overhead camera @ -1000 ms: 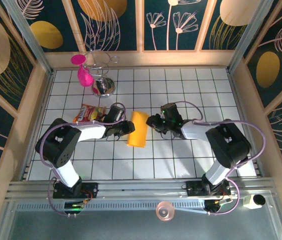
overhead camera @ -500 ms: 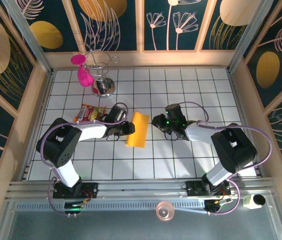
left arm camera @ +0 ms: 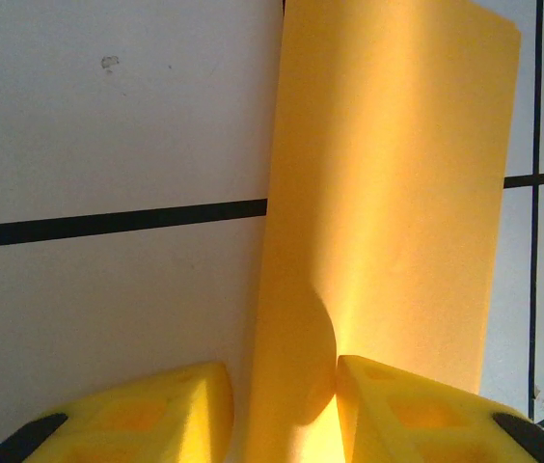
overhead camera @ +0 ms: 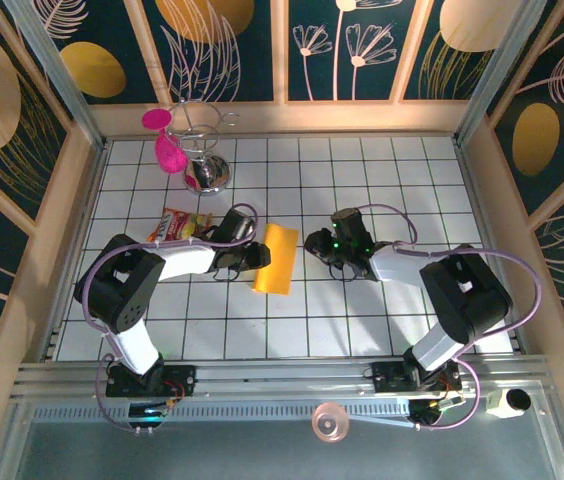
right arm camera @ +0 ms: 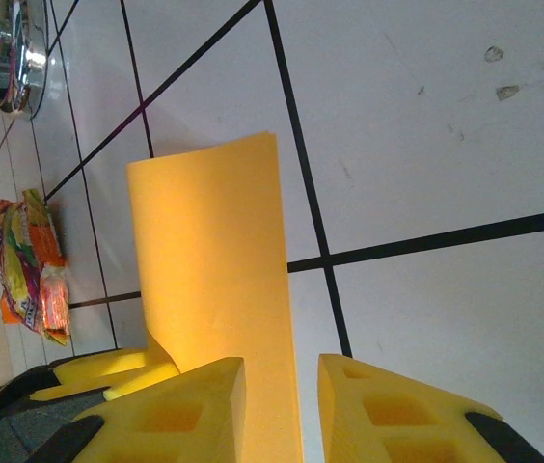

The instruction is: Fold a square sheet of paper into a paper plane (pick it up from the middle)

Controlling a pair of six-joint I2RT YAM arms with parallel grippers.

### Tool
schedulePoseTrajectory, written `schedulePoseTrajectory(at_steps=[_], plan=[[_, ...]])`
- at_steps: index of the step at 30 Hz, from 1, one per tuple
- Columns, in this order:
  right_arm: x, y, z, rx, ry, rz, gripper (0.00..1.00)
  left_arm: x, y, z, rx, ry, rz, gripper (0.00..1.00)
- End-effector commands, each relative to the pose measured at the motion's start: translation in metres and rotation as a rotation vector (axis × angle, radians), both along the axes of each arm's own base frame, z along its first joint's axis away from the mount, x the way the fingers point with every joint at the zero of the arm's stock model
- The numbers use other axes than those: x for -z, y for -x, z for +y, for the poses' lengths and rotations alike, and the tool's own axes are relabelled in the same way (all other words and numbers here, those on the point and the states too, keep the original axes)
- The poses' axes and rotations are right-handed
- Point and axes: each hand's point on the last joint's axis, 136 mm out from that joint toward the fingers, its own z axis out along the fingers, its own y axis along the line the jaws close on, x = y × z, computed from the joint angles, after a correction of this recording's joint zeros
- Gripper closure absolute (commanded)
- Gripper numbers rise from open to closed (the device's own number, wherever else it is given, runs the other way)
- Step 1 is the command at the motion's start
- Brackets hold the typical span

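The square sheet of paper (overhead camera: 276, 262) lies on the white tiles as a narrow orange-yellow strip, doubled over lengthwise. My left gripper (overhead camera: 260, 256) is at its left edge. In the left wrist view the paper (left arm camera: 397, 193) runs between the fingers of that gripper (left arm camera: 282, 371), bulging against the right finger with a thin gap to the left one. My right gripper (overhead camera: 312, 243) is at the strip's right edge. Its fingers (right arm camera: 282, 365) stand apart: the left one is over the paper (right arm camera: 214, 251), the right one over bare tile.
A red-and-yellow snack packet (overhead camera: 180, 228) lies just left of the left arm's wrist. A chrome wire stand (overhead camera: 205, 170) and a pink object (overhead camera: 167, 150) sit at the back left. Wooden walls ring the tiled floor. A tape roll (overhead camera: 330, 422) rests on the front rail.
The right gripper has drawn back a little to the right and its arm has straightened. The paper has stayed in place, as has the left gripper. Little has moved in the last half second.
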Motion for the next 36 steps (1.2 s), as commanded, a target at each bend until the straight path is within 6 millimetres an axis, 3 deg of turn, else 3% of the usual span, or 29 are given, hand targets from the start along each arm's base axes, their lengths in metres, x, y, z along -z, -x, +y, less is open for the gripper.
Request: schedulePoseTrajectory(at_steps=[1,23,36], plan=[[0.005,0.001,0.0,-0.006,-0.014,0.001,0.75,0.081,0.031,0.04,-0.038,-0.211,0.146,0.63],[0.002,0.015,0.056,-0.212,-0.112,-0.011,0.83,0.087,0.035,0.036,0.013,-0.203,0.147,0.62],[0.016,0.019,0.071,-0.269,-0.117,0.033,0.88,0.09,0.036,0.039,0.008,-0.215,0.155,0.62]])
